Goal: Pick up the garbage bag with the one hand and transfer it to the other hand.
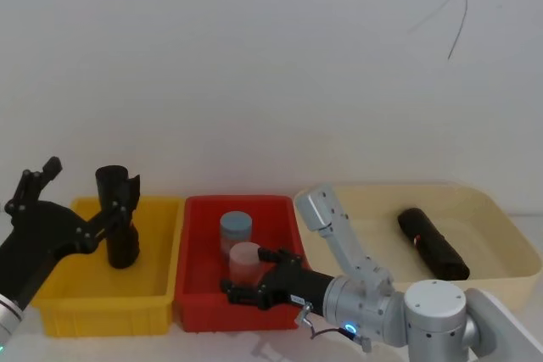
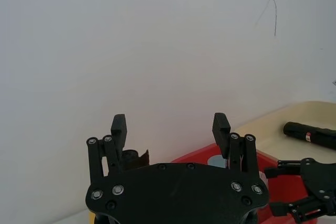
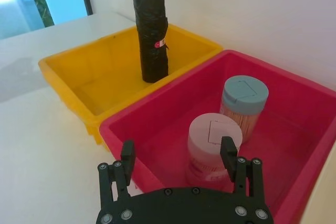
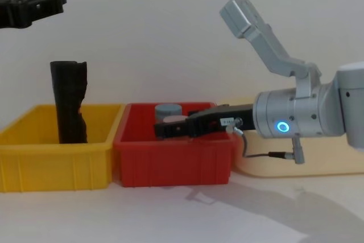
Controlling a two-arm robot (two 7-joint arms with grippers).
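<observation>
Black and two-fingered, the left hand point(image 2: 169, 126) hung high over the left end of the worktop point(image 4: 170, 214), its fingers point(image 2: 118, 127) spread wide with nothing between them. From the chest view it sat clearly higher than the top of the garbage bag point(image 4: 68, 103) and apart from it.

The garbage bag stood upright in the yellow bin point(image 1: 102, 315), a crinkled matte roll rising well above the bin's rim, with a small pale tag on its side. It rested on the bin's floor towards the side nearest the red bin point(image 1: 212, 311), below the left hand.

The right hand point(image 1: 250, 275), on the silver arm with the blue glowing ring point(image 4: 282, 126), reached in low over the red bin, which touched the yellow one. Its fingers point(image 3: 127, 153) were parted too, and the pink-lidded jar point(image 3: 215, 135) sat right in front of the gap between them; I could not tell whether they touched it. Just behind that jar stood a blue-lidded jar point(image 3: 244, 90). The garbage bag lay one bin over from this hand, with the red bin's wall and the yellow bin's wall between them.

Farther right, a cream bin point(image 1: 501, 209) held a second black roll point(image 1: 433, 243) lying on its side, well apart from both hands.
</observation>
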